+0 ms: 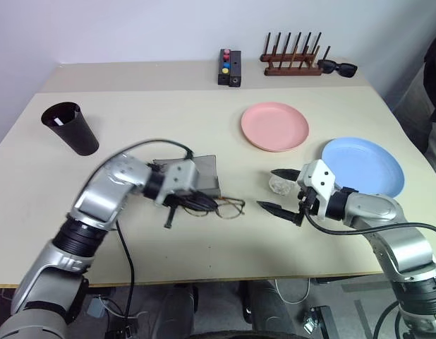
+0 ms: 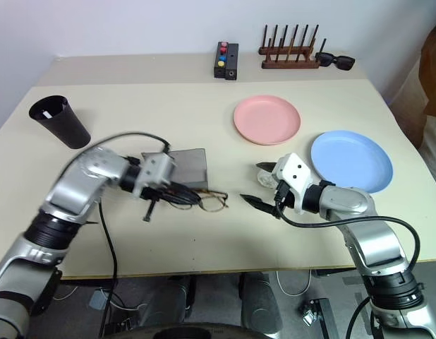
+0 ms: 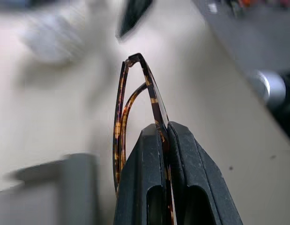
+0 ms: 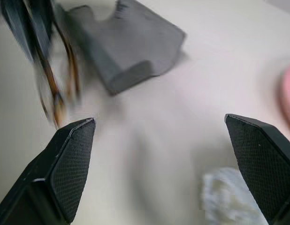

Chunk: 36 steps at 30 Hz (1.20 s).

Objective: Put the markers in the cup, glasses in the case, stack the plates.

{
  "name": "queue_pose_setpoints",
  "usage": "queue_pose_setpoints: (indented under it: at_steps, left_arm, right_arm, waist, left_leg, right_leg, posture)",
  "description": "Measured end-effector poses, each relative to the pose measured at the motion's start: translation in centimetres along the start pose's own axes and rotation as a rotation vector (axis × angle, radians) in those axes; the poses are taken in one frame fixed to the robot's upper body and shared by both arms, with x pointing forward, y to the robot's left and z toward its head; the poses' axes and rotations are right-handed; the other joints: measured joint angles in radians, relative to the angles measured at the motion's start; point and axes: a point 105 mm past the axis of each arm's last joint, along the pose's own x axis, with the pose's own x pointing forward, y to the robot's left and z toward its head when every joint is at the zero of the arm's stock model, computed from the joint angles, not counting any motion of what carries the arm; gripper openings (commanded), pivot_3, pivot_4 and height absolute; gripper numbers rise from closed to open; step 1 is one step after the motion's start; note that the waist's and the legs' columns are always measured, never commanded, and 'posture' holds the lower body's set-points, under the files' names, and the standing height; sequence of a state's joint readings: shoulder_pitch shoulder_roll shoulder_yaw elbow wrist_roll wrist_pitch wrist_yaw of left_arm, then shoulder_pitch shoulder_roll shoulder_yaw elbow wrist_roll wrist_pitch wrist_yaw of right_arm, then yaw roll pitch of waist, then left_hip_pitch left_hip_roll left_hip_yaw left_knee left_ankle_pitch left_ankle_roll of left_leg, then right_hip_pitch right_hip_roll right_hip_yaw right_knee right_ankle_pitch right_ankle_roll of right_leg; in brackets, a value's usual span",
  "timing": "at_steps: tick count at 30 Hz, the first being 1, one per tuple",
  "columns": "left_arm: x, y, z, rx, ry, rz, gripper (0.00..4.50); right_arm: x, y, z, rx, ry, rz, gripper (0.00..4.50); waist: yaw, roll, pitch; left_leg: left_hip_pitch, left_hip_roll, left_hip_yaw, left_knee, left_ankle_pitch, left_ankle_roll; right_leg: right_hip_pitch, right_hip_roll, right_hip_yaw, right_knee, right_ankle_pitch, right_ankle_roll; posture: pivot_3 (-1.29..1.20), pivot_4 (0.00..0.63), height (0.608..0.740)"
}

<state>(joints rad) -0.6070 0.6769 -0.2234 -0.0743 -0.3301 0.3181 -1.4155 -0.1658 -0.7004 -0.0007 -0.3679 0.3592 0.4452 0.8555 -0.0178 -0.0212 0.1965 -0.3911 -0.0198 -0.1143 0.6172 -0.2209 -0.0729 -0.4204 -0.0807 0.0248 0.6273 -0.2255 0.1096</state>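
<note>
Now we see our left gripper (image 1: 197, 201) pinching the glasses (image 1: 228, 207); its arm hides part of the case (image 2: 190, 168). Right gripper (image 1: 281, 191) jaws gape.

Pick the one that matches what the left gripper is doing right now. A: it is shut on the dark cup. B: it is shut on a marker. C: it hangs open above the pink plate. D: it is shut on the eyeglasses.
D: the left wrist view shows the left gripper with its fingers pinched on the tortoiseshell frame of the glasses, next to the grey case.
</note>
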Motion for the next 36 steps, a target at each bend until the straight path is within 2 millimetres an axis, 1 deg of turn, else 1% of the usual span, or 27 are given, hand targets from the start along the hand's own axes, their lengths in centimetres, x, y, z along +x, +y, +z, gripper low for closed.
queue_pose_setpoints:
  at_steps: [2, 3, 4, 6, 7, 9, 11, 14, 18, 23, 26, 28, 29, 32, 34, 36]
  left_arm:
    - [-1.4, 1.0, 0.8, 0.027, 0.001, 0.052, 0.03]
    - [-2.0, 1.6, 0.8, 0.037, 0.018, 0.085, 0.03]
    - [-3.2, 2.7, 0.2, 0.041, 0.069, 0.150, 0.03]
    - [-4.7, 4.0, -1.3, 0.030, 0.140, 0.231, 0.03]
    - [-5.3, 4.4, -2.1, 0.016, 0.170, 0.263, 0.03]
    - [-5.7, 4.7, -3.3, -0.005, 0.197, 0.282, 0.03]
    - [-5.7, 4.8, -4.3, -0.028, 0.208, 0.288, 0.03]
    - [-5.2, 4.6, -5.2, -0.047, 0.226, 0.274, 0.03]
    - [-4.4, 3.5, -6.4, -0.079, 0.243, 0.216, 0.03]
    - [-3.4, 2.6, -6.0, -0.084, 0.216, 0.160, 0.03]
    - [-3.0, 2.4, -6.2, -0.108, 0.205, 0.155, 0.03]
    - [-3.0, 2.4, -6.2, -0.117, 0.205, 0.159, 0.70]
    - [-3.0, 2.5, -6.2, -0.118, 0.205, 0.163, 0.95]
    - [-3.1, 2.8, -6.4, -0.117, 0.207, 0.198, 2.40]
    - [-3.0, 3.0, -6.2, -0.120, 0.187, 0.212, 2.40]
    - [-3.2, 3.3, -5.5, -0.136, 0.137, 0.230, 2.40]
  right_arm:
    - [0.0, 0.1, -0.1, 0.002, 0.001, 0.007, 4.50]
    - [0.0, 0.1, -0.1, 0.003, 0.001, 0.009, 4.50]
    - [0.1, 0.3, -0.1, 0.006, -0.002, 0.013, 4.50]
    - [0.4, 0.6, -0.2, 0.015, -0.007, 0.024, 4.50]
    - [0.6, 0.8, -0.2, 0.020, -0.010, 0.033, 4.50]
    - [1.0, 1.1, -0.1, 0.025, -0.019, 0.043, 4.50]
    - [1.2, 1.2, 0.0, 0.026, -0.029, 0.049, 4.50]
    - [1.6, 1.5, 0.1, 0.031, -0.035, 0.063, 4.50]
    - [1.6, 1.5, 0.0, 0.032, -0.034, 0.060, 4.50]
    - [1.6, 1.5, -0.1, 0.035, -0.032, 0.056, 4.50]
    - [1.6, 1.5, -0.1, 0.035, -0.032, 0.056, 4.50]
    - [1.6, 1.6, -0.1, 0.035, -0.031, 0.057, 4.50]
    - [1.6, 1.6, -0.1, 0.035, -0.031, 0.058, 4.50]
    - [1.7, 1.7, -0.1, 0.037, -0.031, 0.064, 4.50]
    - [1.8, 1.8, -0.1, 0.038, -0.033, 0.065, 4.50]
    - [1.9, 1.9, 0.0, 0.042, -0.040, 0.069, 4.50]
  waist:
    - [0.001, 0.000, 0.000]
    - [0.001, 0.000, 0.000]
    - [0.001, 0.000, 0.000]
    - [-0.003, 0.000, 0.000]
    - [-0.003, 0.000, 0.000]
    - [-0.001, 0.000, 0.000]
    - [0.000, 0.000, 0.000]
    - [0.003, 0.000, 0.000]
    - [0.000, 0.000, 0.000]
    - [0.000, 0.000, 0.000]
    - [0.000, 0.000, 0.000]
    - [0.000, 0.000, 0.000]
    - [0.000, 0.000, 0.000]
    - [0.000, 0.000, 0.000]
    - [0.001, 0.000, 0.000]
    - [0.000, 0.000, 0.000]
  left_leg:
    - [0.000, 0.000, 0.000, 0.000, 0.000, 0.000]
    - [0.000, 0.000, 0.000, 0.000, 0.000, 0.000]
    - [0.000, 0.000, 0.000, 0.000, 0.000, 0.000]
    - [0.001, 0.000, 0.000, 0.000, 0.000, 0.000]
    - [0.000, 0.000, 0.000, -0.001, 0.000, 0.000]
    - [0.000, 0.000, 0.000, -0.001, 0.000, 0.000]
    - [-0.001, 0.000, 0.000, 0.000, 0.000, 0.000]
    - [-0.001, 0.000, 0.000, 0.000, 0.000, 0.000]
    - [-0.001, 0.000, 0.000, 0.000, 0.000, 0.000]
    - [-0.001, 0.000, 0.000, 0.000, 0.000, 0.000]
    - [-0.001, 0.000, 0.000, 0.000, 0.000, 0.000]
    - [-0.001, 0.000, 0.000, 0.000, 0.000, 0.000]
    - [-0.001, 0.000, 0.000, 0.000, 0.000, 0.000]
    - [-0.001, 0.000, 0.000, 0.000, 0.000, 0.000]
    - [-0.001, 0.000, 0.000, 0.000, 0.000, 0.000]
    - [-0.001, 0.000, 0.000, 0.000, 0.000, 0.000]
  right_leg:
    - [0.000, 0.000, 0.000, 0.000, 0.000, 0.000]
    - [0.000, 0.000, 0.000, 0.000, 0.000, 0.000]
    - [0.000, 0.000, 0.000, 0.000, 0.000, 0.000]
    - [0.000, 0.000, 0.000, 0.000, 0.000, 0.000]
    - [0.000, 0.000, 0.000, 0.000, 0.000, 0.000]
    - [-0.001, 0.000, 0.000, 0.000, 0.000, 0.000]
    - [-0.001, 0.000, 0.000, 0.000, 0.001, -0.001]
    - [-0.001, 0.000, 0.000, 0.000, 0.001, 0.000]
    - [-0.001, 0.000, 0.000, 0.000, 0.001, -0.001]
    - [-0.001, 0.000, 0.000, 0.000, 0.001, -0.001]
    - [-0.001, 0.000, 0.000, 0.000, 0.001, 0.000]
    - [-0.001, 0.000, 0.000, 0.000, 0.001, 0.000]
    - [-0.001, 0.000, 0.000, 0.000, 0.001, 0.000]
    - [-0.001, 0.000, 0.000, 0.000, 0.001, 0.000]
    - [-0.001, 0.000, 0.000, 0.000, 0.001, 0.000]
    - [-0.001, 0.000, 0.000, 0.000, 0.001, 0.000]
  posture:
    - [0.00, 0.150, 0.740]
    - [0.00, 0.150, 0.740]
    - [0.00, 0.150, 0.740]
    - [0.00, 0.150, 0.740]
    - [0.00, 0.150, 0.740]
    - [0.00, 0.150, 0.740]
    - [0.00, 0.150, 0.740]
    - [0.00, 0.150, 0.740]
    - [0.00, 0.150, 0.740]
    - [0.00, 0.150, 0.740]
    - [0.00, 0.150, 0.740]
    - [0.00, 0.150, 0.740]
    - [0.00, 0.150, 0.740]
    - [0.00, 0.150, 0.740]
    - [0.00, 0.150, 0.740]
    - [0.00, 0.150, 0.740]
